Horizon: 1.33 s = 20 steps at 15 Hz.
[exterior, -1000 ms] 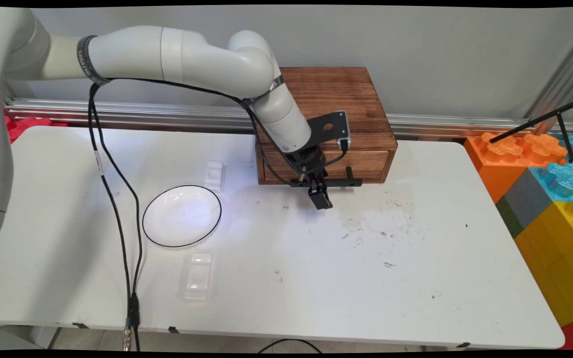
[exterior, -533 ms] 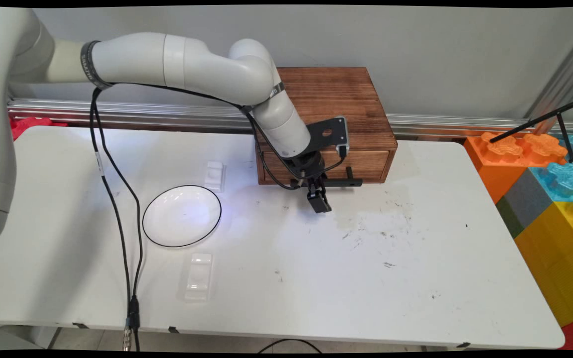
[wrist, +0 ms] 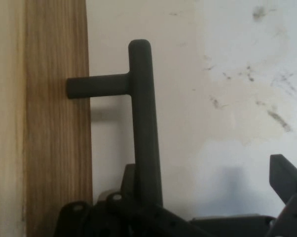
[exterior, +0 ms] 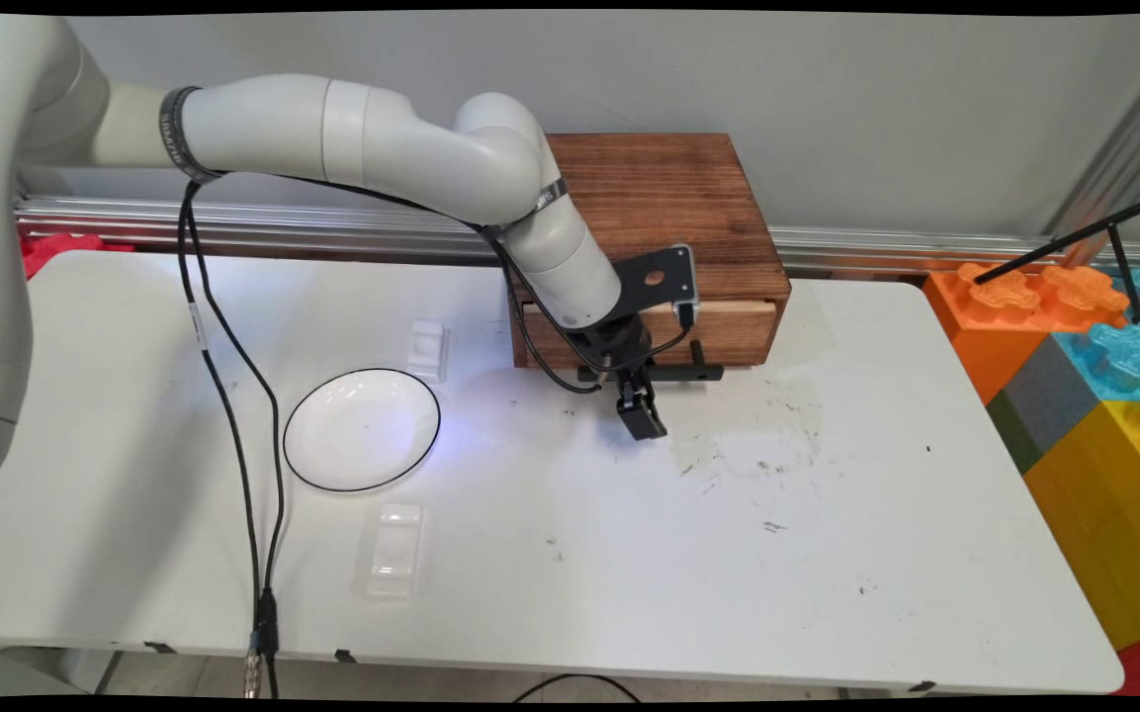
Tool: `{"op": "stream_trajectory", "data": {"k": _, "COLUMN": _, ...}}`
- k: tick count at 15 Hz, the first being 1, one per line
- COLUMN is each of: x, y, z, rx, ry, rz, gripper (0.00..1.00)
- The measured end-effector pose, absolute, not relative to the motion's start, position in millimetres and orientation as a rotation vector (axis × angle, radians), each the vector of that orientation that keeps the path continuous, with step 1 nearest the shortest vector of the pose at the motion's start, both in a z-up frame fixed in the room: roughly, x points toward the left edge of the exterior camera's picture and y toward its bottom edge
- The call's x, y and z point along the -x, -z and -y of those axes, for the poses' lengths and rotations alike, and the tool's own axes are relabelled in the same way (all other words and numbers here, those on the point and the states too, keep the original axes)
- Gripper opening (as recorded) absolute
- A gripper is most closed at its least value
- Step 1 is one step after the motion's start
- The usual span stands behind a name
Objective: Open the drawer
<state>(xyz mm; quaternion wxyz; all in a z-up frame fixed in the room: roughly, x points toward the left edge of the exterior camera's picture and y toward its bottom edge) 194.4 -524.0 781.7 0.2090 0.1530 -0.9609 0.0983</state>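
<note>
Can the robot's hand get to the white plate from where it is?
Probably yes. The gripper is at the drawer handle, and only bare table lies between it and the plate.

wooden box (exterior: 663,203): dark-stained wood with strong grain, matt and rather rough.
drawer (exterior: 728,331): on the wooden box's near face; same brown wood in front, with a paler, unstained top edge showing.
handle (wrist: 141,123): on the drawer front; matt dark grey bar, smooth, looks like plastic or painted metal, cannot tell which.
gripper (exterior: 641,415): just in front of the wooden box; matt black.
table (exterior: 827,554): white, smooth and faintly shiny, with dark scuffs and a yellowish stain in front of the wooden box.
plate (exterior: 362,430): left of the wooden box; glossy white with a thin black rim.
small trays (exterior: 394,549): left of the wooden box; glossy white.
</note>
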Motion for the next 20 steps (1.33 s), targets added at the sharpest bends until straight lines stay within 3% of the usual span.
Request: {"op": "stream_trajectory", "data": {"k": 20, "x": -173, "y": -790, "z": 446, "rx": -0.459, "ry": -0.171, "rz": 2.612, "gripper": 1.0}}
